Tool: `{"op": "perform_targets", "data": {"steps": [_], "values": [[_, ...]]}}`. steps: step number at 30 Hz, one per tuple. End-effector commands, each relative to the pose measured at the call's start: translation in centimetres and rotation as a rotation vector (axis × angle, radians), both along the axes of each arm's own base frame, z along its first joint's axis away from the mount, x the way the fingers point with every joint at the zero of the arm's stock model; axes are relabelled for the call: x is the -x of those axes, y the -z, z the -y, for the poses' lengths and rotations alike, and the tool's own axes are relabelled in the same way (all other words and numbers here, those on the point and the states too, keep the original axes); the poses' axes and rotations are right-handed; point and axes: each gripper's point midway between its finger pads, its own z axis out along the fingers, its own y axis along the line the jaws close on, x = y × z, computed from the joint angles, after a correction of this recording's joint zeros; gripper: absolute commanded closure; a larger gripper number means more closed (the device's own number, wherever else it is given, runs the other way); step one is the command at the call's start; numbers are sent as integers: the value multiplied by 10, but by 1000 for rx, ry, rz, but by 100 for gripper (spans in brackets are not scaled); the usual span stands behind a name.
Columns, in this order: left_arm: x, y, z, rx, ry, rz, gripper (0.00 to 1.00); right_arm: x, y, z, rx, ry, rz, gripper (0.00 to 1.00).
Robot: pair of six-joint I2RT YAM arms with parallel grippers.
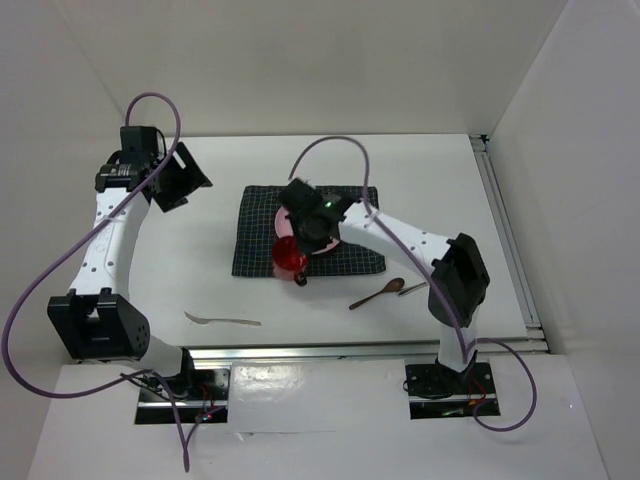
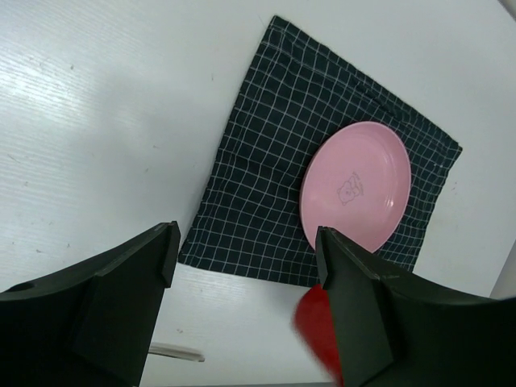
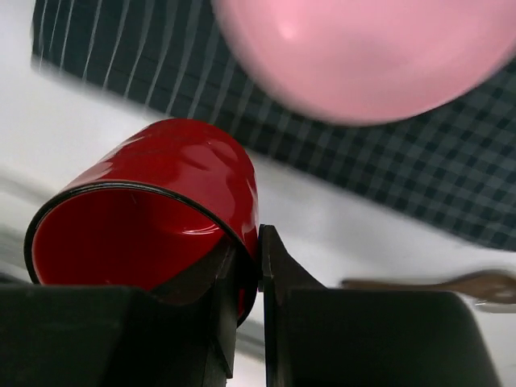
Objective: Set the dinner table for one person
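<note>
Pinching red cup rim, right gripper moves fast through the air.

Two arms are seen at the near edge of the desk, each built of white link shells joined by blocky black joint housings. A row of small dark dots is carried along a white link of the left arm. A green light is shown near the wrist of the right arm. A purple-grey cable is looped along each arm. Red wires are seen at the black base plates. Matte black, wedge-shaped fingers are fitted to the left gripper and the right gripper.
</note>
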Motion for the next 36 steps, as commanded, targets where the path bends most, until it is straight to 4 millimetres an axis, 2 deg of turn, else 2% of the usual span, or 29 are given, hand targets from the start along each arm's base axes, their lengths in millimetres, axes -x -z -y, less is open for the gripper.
{"op": "perform_targets", "data": {"steps": [1, 2, 4, 5, 6, 7, 8, 10, 11, 13, 14, 15, 17, 18, 20, 22, 23, 25, 27, 29, 36], "values": [[5, 2, 3, 10, 23, 38, 15, -78, -58, 81, 1, 261, 132, 100], [5, 6, 7, 3, 32, 43, 13, -96, -72, 92, -10, 301, 164, 100], [3, 22, 5, -37, 14, 43, 2, -122, -73, 111, -10, 361, 166, 100], [9, 37, 5, -35, 14, 5, 0, -145, -85, 132, -30, 428, 195, 100], [12, 48, 9, -33, 24, -28, 0, -155, -87, 138, -46, 447, 192, 100], [15, 54, 15, -18, 35, -46, 0, -168, -78, 147, -29, 465, 184, 100], [20, 65, 19, -18, 46, -68, 0, -184, -87, 162, -45, 509, 210, 100], [25, 65, 33, -23, 73, -59, 0, -199, -83, 173, -46, 526, 201, 100], [28, 66, 36, -34, 79, -59, 0, -215, -79, 182, -46, 538, 204, 100], [29, 62, 40, -54, 86, -46, 0, -227, -74, 187, -48, 539, 191, 100], [33, 65, 41, -64, 87, -62, 0, -233, -58, 189, -32, 533, 163, 100], [33, 65, 39, -72, 80, -63, 0, -242, -63, 193, -43, 546, 181, 100], [38, 69, 38, -73, 81, -88, 0, -249, -48, 198, -44, 553, 149, 100], [38, 69, 38, -79, 88, -88, 0, -251, -48, 207, -49, 568, 145, 100], [39, 67, 37, -96, 82, -89, 0, -253, -38, 205, -66, 550, 123, 100], [44, 65, 39, -124, 83, -97, 0, -254, -25, 214, -67, 563, 95, 100], [47, 63, 38, -145, 78, -96, 0, -254, -25, 214, -67, 563, 94, 100], [49, 64, 36, -153, 72, -108, 0, -253, -13, 215, -51, 556, 75, 100], [58, 67, 39, -153, 96, -119, 0, -253, -9, 215, -49, 556, 73, 100], [63, 69, 42, -153, 107, -120, 0, -251, 6, 212, -45, 539, 38, 100], [77, 75, 47, -145, 114, -148, 0, -243, 32, 211, -34, 532, -10, 100]]}}
